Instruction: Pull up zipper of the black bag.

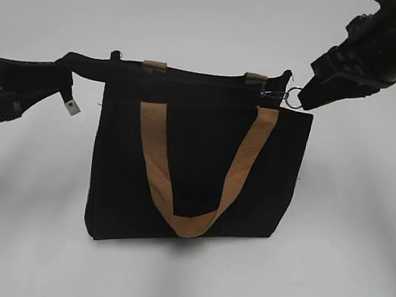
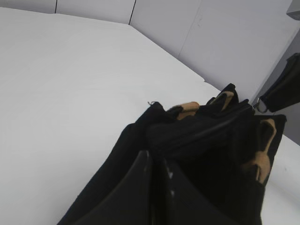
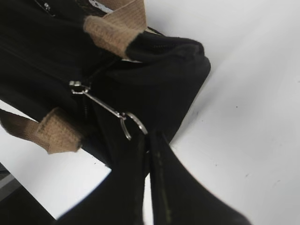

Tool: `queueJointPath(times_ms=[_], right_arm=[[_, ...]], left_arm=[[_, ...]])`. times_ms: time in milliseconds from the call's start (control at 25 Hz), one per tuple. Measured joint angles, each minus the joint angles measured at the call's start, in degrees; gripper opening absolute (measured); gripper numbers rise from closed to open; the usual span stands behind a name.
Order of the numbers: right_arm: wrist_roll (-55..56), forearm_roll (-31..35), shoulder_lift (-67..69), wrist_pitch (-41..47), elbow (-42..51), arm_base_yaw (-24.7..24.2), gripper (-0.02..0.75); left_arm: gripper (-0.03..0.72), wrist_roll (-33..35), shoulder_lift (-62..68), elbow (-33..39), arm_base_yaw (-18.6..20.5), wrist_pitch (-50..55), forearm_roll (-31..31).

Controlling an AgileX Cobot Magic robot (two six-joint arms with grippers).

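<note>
The black bag (image 1: 196, 163) stands upright mid-table, with a tan handle (image 1: 187, 224) hanging down its front. My left gripper (image 1: 64, 74) is shut on the stretched-out left end of the bag's top edge; in the left wrist view its jaws (image 2: 157, 161) pinch black fabric (image 2: 187, 136). The silver zipper pull (image 1: 278, 95) sits at the right end of the top edge. My right gripper (image 1: 304, 98) is shut on the pull's ring. In the right wrist view the pull (image 3: 101, 105) runs from the slider to the ring at the fingertips (image 3: 149, 143).
The white table (image 1: 343, 272) lies all round the bag. A small silver tag (image 1: 72, 106) hangs below the left gripper. Grey wall panels (image 2: 225, 42) stand behind the table's far edge in the left wrist view.
</note>
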Motion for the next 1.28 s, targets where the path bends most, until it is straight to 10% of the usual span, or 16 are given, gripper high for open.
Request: queueJointPath(times_ms=[120,440,800,1280], right_arm=[[3.0,-1.0,-0.2,0.2,0.0,-0.1,0.048],[10.9,-9.5,-6.8,3.0,0.0,-1.1,0.475],[18.3,-11.8,-15.0,14.5,0.0,-1.1,0.51],[20.1,-11.8,-35.3,15.7,18.6,-1.1,0.511]], left_arm=[[0.004,-4.6,0.0,0.0,0.0,0.2,-0.2],[0.162,-19.8,-0.1,-0.1,0.3,1.2,8.6],[0.284,-33.7,-8.6,-0.6,0.3,18.8,27.0],[0.244,-77.4,-28.0,-0.6,0.3,23.0,55.6]])
